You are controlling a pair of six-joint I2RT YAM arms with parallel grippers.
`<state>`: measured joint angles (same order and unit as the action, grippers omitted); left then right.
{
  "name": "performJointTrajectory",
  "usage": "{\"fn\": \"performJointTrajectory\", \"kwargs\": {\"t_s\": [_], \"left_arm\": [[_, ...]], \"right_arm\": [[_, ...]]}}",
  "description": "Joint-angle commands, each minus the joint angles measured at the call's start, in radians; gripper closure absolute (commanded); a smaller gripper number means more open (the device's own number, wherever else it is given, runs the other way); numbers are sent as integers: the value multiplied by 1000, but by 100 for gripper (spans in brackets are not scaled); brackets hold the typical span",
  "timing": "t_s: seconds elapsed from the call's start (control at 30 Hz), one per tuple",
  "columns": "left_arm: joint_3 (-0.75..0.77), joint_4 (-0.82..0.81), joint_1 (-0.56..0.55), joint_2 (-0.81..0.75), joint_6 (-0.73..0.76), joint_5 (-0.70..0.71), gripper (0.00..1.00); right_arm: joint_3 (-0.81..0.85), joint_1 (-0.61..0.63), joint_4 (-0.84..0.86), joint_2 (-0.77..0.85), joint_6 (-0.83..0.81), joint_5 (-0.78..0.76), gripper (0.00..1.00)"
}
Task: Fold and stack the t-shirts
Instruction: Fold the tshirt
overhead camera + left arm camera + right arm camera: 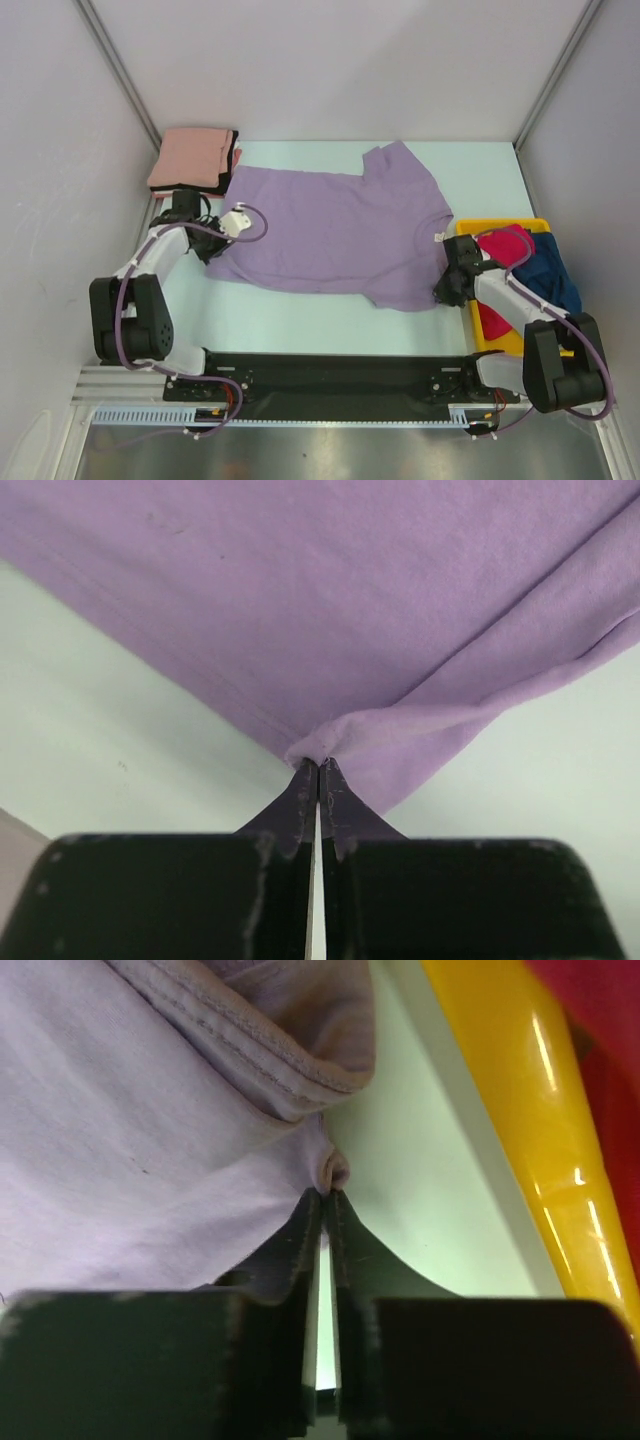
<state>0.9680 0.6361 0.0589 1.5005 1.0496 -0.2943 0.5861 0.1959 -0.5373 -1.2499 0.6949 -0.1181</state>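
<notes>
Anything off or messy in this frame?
Nothing damaged. The lavender t-shirt lies skewed on the table, left gripper and right gripper shut on its edges. The dark blue t-shirt spills over the yellow bin rim.

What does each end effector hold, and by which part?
The purple shirt, by both: the left end effector pinches a hem corner, the right end effector its opposite edge.

The pale green tabletop point(300, 320) carries three things. A purple t-shirt point(330, 235) lies spread across its middle, reaching from near the left edge to near the right edge. In the far left corner sits a folded stack, a pink t-shirt point(188, 158) on top of a black t-shirt point(230, 140). A yellow bin point(470, 226) rests along the right edge, just beside the purple t-shirt.
</notes>
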Motion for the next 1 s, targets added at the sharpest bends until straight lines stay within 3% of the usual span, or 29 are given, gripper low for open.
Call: {"fn": "performJointTrajectory", "kwargs": {"t_s": [0.0, 0.23, 0.4, 0.97], "left_arm": [[-3, -13, 35, -65, -40, -60, 100], [20, -73, 75, -91, -169, -51, 100], [78, -141, 78, -62, -285, -51, 100], [273, -242, 75, 159, -402, 38, 100]], "right_arm": [[-29, -18, 34, 29, 12, -8, 100], [105, -38, -79, 141, -32, -17, 100], [277, -49, -75, 106, -103, -31, 100], [783, -104, 57, -419, -296, 15, 100]]}}
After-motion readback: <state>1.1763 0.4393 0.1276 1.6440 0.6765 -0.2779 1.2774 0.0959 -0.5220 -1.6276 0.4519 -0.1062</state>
